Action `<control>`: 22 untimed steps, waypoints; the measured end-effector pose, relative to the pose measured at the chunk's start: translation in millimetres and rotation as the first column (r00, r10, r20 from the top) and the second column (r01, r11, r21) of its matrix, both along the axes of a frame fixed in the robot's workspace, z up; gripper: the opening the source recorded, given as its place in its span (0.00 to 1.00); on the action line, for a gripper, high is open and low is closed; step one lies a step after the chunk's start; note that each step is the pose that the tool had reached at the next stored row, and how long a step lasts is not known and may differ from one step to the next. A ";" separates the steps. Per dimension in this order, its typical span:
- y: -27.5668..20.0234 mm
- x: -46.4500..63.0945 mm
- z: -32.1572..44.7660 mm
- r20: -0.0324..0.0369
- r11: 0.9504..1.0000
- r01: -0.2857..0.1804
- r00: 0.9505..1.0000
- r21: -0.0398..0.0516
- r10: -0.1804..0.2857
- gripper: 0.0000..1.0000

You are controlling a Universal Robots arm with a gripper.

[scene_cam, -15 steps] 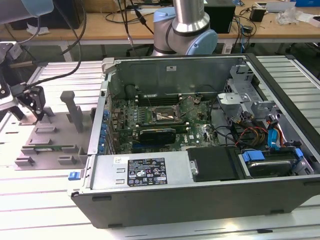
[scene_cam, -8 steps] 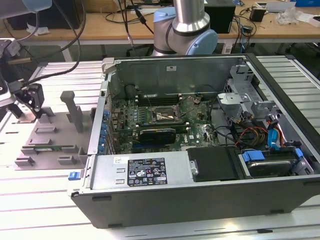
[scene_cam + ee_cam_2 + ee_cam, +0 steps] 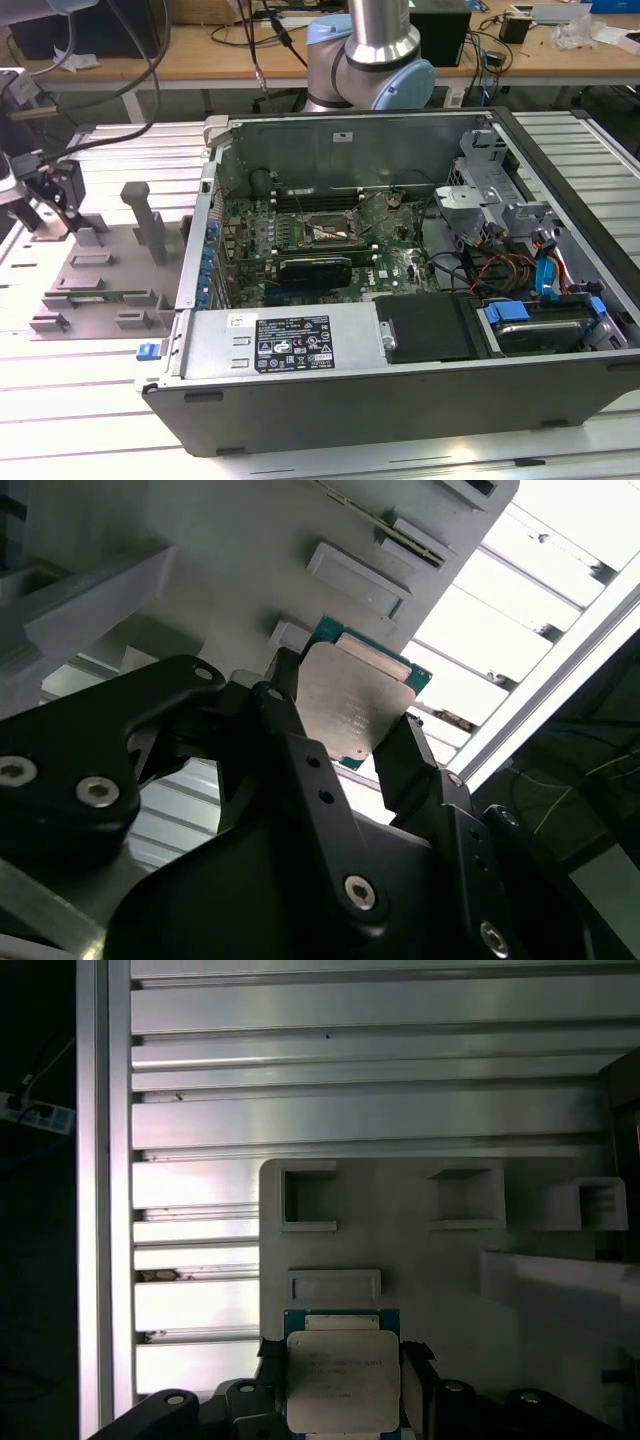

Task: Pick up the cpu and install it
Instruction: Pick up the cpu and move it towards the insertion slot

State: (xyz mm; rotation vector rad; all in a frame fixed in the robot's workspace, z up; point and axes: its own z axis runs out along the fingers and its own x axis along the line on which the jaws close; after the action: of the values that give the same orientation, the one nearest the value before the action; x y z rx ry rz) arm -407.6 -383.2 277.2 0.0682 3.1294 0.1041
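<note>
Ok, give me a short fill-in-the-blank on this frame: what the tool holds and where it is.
1. In both wrist views the tool is shut on the ___.
2. In the exterior view the tool is at the grey fixture tray, on the exterior view's ___ of the open computer case.
3. The motherboard lies ___ the computer case.
Missing words: cpu; left; inside.
</note>
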 end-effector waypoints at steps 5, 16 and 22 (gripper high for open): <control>0.0 0.0 4.6 0.000 1.000 0.000 1.000 0.000 0.000 0.55; 0.0 0.0 15.5 0.000 1.000 0.000 1.000 0.000 0.000 0.55; 0.0 0.0 22.7 0.000 1.000 0.000 1.000 0.000 0.000 0.55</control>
State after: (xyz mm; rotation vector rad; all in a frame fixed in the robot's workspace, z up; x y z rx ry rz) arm -407.6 -383.2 299.9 0.0681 3.1290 0.1042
